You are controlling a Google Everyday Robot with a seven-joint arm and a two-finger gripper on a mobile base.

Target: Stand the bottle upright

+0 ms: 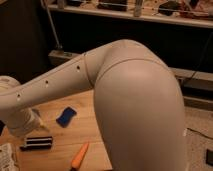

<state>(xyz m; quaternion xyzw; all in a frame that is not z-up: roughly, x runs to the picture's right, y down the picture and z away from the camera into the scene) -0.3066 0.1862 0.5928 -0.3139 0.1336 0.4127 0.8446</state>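
Observation:
The pale bottle [6, 157], with dark print on its label, lies on its side at the bottom left edge of the wooden table [55, 157] and is partly cut off by the frame. My arm sweeps from the right across to the left. The gripper [34, 123] sits at the arm's end, well above the table, above and to the right of the bottle and above the black striped bar [36, 142]. It is not touching the bottle.
A flat blue rectangular item [66, 116] lies to the right of the gripper. An orange carrot-like object [80, 156] lies at the table's front. My large arm link [135, 110] hides the table's right side. Dark shelving [130, 20] stands behind.

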